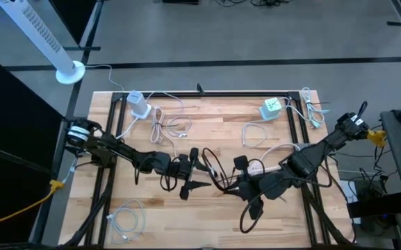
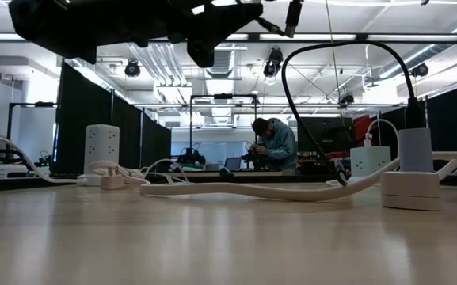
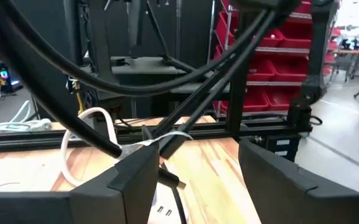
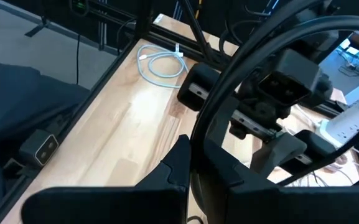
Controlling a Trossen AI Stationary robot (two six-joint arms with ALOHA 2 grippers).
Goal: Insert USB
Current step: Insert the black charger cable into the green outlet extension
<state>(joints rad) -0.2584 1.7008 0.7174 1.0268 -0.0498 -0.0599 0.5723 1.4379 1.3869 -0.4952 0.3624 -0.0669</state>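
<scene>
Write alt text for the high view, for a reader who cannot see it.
Seen from straight above, two dark robot arms meet over the middle of a wooden table, the left gripper and right gripper close together among looping black cables. White chargers with cables lie near the far edge, and a coiled white cable lies at the near left corner.

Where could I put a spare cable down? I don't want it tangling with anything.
Bare wood lies along the table's near edge, between the coiled white cable at the left corner and the black cable loop. A smaller patch lies between the white charger and green adapter. The middle, around both grippers, is crowded with cables.
</scene>
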